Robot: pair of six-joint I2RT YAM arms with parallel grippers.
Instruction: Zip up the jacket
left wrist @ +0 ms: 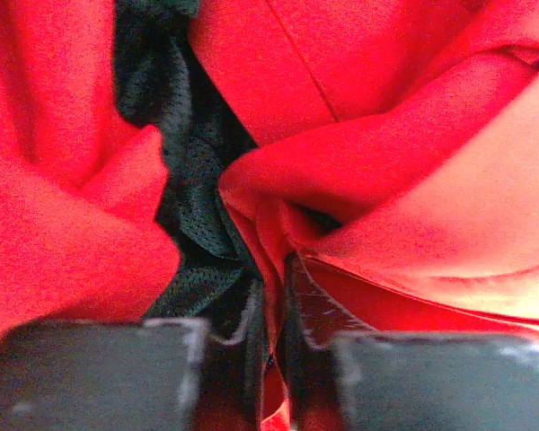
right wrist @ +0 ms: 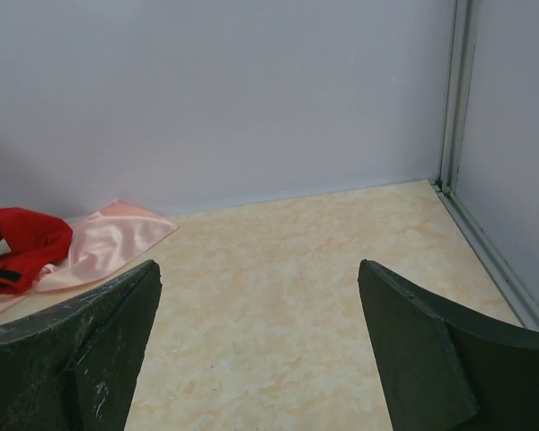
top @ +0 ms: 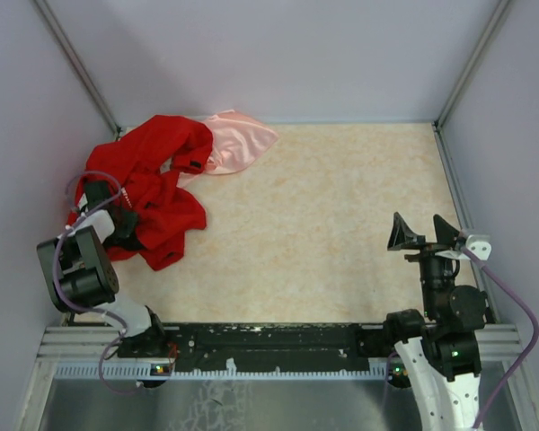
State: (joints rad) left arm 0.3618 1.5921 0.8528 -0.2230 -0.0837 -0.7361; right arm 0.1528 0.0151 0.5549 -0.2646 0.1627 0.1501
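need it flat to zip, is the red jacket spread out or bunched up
Bunched up. The jacket lies in a crumpled heap, folds overlapping, with its dark lining showing between them.

A soft pink cloth (top: 238, 142) lies near the far left corner of the table (top: 341, 224). It is shiny and a bit crumpled, and one pointy end sticks out to the right. The table top is pale tan with light blotches. Plain gray walls (top: 278, 54) stand on three sides. Thin metal posts (top: 472, 58) go up in the far corners. A black bar (top: 278, 339) runs along the near edge.
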